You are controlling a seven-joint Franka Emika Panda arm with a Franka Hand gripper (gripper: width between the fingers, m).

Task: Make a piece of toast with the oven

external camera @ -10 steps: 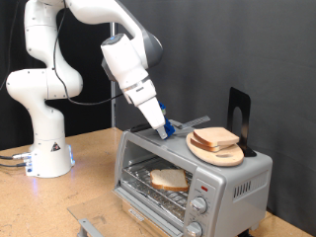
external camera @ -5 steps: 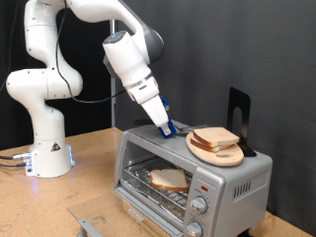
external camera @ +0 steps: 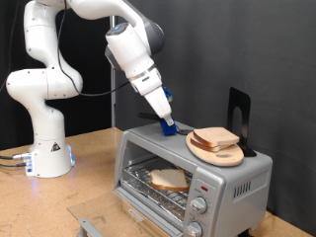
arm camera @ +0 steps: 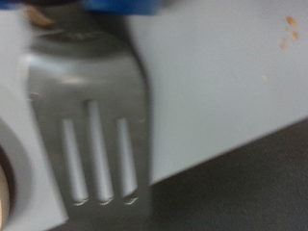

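A small, boxy, silver-grey oven [external camera: 193,176] sits on a wooden surface [external camera: 84,158], toward the exterior view's bottom right. Its front stands open, showing a wire rack inside. On that rack lies the piece of toast [external camera: 169,179], a single flat slice of pale bread with a light-brown crust, lying level. It looks roughly square, so no long axis can be made out, and one edge faces the open front. Two round knobs [external camera: 197,215] are stacked on the oven's front panel at the exterior view's right, with a small red light above them.

On the oven's flat top, at the exterior view's right, a round wooden board [external camera: 217,150] carries a stack of similar slices [external camera: 215,138]. A dark upright stand [external camera: 238,120] rises just behind it.

A white robot arm [external camera: 59,69] reaches down from the exterior view's upper left. Its gripper [external camera: 168,125], with blue fingers [external camera: 169,124], hovers just above the oven's top, close beside the board. Whether the fingers are spread or pressed together cannot be told. The wrist view is blurred; it shows grey metal with three slots [arm camera: 94,154] and a pale panel.
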